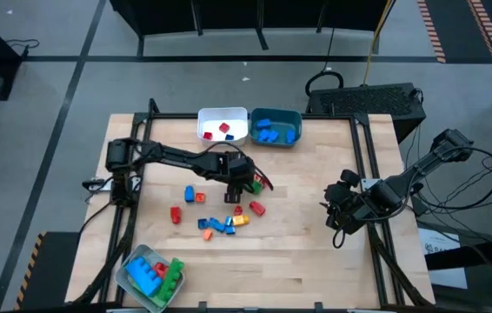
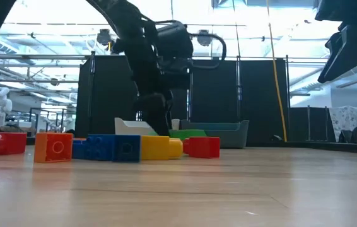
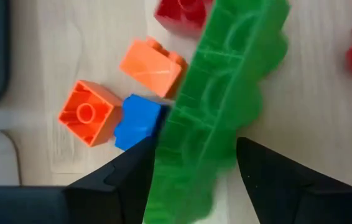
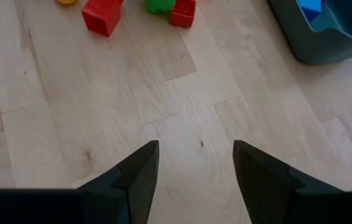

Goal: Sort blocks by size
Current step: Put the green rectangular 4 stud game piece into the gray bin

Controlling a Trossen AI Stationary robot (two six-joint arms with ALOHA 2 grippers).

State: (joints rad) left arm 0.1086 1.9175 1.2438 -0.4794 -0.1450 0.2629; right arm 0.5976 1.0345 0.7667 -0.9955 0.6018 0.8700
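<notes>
Two dark fingers of the left gripper straddle a long green block at frame centre, jaws parted, seemingly not clamping; right gripper hangs open, empty.

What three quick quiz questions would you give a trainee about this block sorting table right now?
1. True or false: the right gripper holds a red block.
2. Which colour is the long block between the left gripper jaws? A blue, B green, C yellow.
3. Fill in: the teal bin at the table's far edge holds only ___ blocks.

Key
1. False: its jaws stand open over bare wood.
2. B, the green block.
3. Blue: only blue blocks show inside.
</notes>
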